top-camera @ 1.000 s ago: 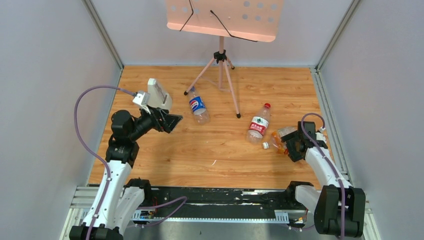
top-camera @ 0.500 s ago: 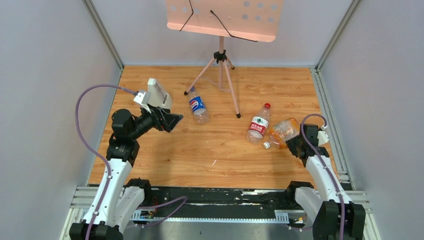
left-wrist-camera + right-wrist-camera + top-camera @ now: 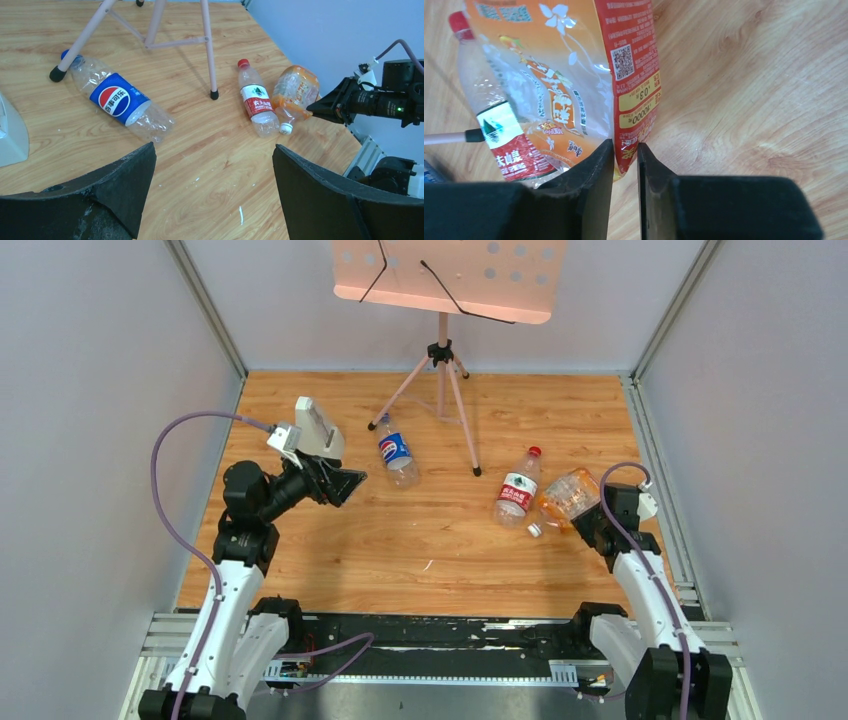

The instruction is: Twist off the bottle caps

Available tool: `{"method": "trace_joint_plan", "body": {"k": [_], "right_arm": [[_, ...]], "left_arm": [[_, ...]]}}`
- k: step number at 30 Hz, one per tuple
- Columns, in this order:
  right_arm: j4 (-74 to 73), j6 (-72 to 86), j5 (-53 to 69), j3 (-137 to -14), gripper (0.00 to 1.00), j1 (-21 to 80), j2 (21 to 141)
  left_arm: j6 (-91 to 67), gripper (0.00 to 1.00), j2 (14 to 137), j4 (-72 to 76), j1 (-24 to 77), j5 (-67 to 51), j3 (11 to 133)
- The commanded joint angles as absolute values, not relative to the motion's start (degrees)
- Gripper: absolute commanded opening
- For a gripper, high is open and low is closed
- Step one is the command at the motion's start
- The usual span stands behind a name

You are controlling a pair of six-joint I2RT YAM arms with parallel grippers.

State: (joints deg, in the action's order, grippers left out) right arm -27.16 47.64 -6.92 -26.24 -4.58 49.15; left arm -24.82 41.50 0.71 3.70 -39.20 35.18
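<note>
We log right claw (image 3: 625, 155), wide a second ago, now pinching the orange-labelled bottle (image 3: 574, 75) between its tips, white cap (image 3: 286, 128) unturned; left claw (image 3: 215, 170) wide.

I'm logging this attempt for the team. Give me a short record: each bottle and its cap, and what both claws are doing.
Pepsi bottle: lying on its side, blue cap on, next to a tripod foot
red-label bottle: lying on its side, red cap on
orange bottle: beside the red-label bottle, white cap on
left claw: open, empty
right claw: nearly closed, pinching the orange bottle's label edge
</note>
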Motion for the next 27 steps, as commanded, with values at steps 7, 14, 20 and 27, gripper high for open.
{"method": "trace_joint_plan", "body": {"k": [7, 14, 20, 27], "right_arm": [[-25.24, 41.85, -6.96, -33.70, 0.49, -5.08, 62.70], [-23.20, 39.67, -7.36, -36.59, 0.30, -5.36, 70.47], [-23.27, 37.68, -7.27, -36.30, 0.00, -5.34, 65.41], [-27.19, 34.60, -4.61, -38.88, 0.00, -5.32, 55.87]], "left_arm": [[-24.51, 0.94, 43.57, 4.06, 6.30, -40.35, 35.68], [-23.02, 0.93, 46.04, 3.27, 9.51, -39.14, 37.37], [-20.27, 0.92, 46.95, 1.00, 13.70, -35.86, 38.85], [-19.32, 0.93, 49.31, 1.83, 17.73, -34.14, 39.72]]}}
